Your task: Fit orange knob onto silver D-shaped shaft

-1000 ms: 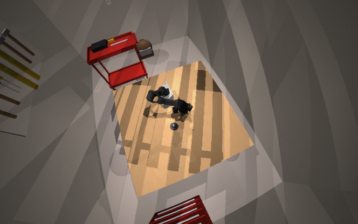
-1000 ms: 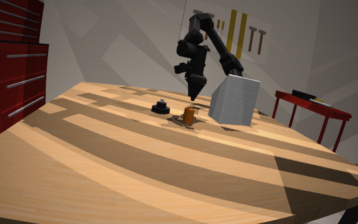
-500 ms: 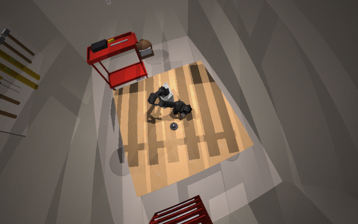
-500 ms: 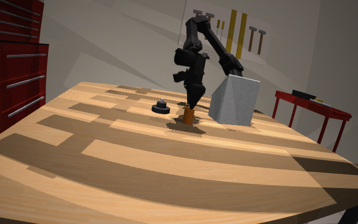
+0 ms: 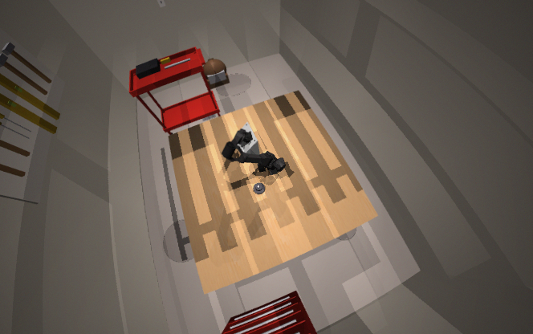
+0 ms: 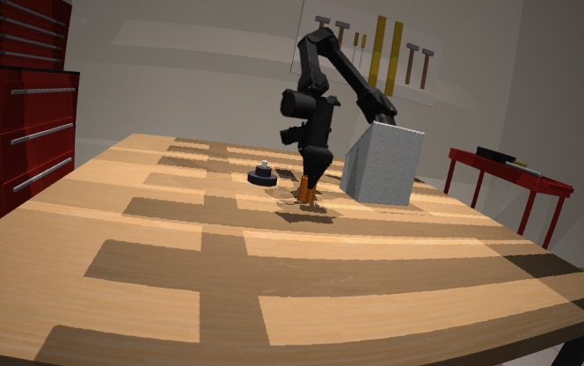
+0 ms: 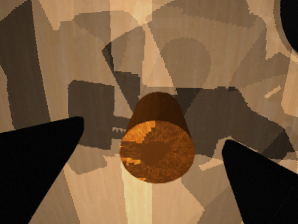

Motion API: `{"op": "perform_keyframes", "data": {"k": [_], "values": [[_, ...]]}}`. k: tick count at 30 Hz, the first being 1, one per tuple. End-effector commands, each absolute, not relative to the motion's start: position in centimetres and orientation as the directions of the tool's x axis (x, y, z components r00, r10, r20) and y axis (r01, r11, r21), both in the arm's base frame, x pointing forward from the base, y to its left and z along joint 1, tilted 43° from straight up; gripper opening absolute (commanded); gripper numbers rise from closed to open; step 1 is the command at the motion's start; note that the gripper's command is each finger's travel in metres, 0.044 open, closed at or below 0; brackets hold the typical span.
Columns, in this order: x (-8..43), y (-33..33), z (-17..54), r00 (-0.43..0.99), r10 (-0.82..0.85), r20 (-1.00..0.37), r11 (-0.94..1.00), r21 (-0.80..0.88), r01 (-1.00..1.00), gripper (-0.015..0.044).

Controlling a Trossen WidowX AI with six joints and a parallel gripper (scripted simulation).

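Observation:
The orange knob (image 6: pixel 302 189) (image 7: pixel 157 155) stands upright on the table; its underside and hole are hidden. In the top view the arm hides it. My gripper (image 6: pixel 309 188) (image 7: pixel 154 135) points down over the knob and is open, with one black finger on each side of it. In the wrist view gaps show between the knob and both fingertips. The dark round pedestal (image 5: pixel 259 192) (image 6: pixel 262 178) stands a short way from the knob, with the silver shaft (image 5: pixel 258 186) (image 6: pixel 264 164) upright and bare on top. The shaft's flat side cannot be made out.
A grey block (image 6: pixel 389 167) with a sloped side stands by the arm's base on the wooden table (image 5: pixel 289 241) (image 6: pixel 145 308). The pedestal's dark edge also enters the wrist view at the upper right. A red cart (image 5: pixel 168 76) (image 6: pixel 528 176) stands beyond the table.

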State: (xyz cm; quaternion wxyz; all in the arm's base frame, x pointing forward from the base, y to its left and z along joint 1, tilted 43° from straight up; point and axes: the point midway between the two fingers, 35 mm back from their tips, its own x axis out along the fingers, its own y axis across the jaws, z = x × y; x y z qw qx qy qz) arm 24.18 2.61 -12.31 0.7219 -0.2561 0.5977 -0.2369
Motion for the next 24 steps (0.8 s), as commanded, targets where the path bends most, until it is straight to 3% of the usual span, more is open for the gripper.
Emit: {"op": "perform_keyframes", "data": {"k": [1,21,24], "values": [[24.2,2.1,-12.8,0.171,-0.652,-0.739,0.753,-0.658,0.031,0.044],[24.4,0.1,-14.8,0.171,-0.657,-0.735,0.749,-0.662,0.032,0.044],[24.4,0.1,-14.8,0.171,-0.657,-0.735,0.749,-0.662,0.032,0.0361]]}}
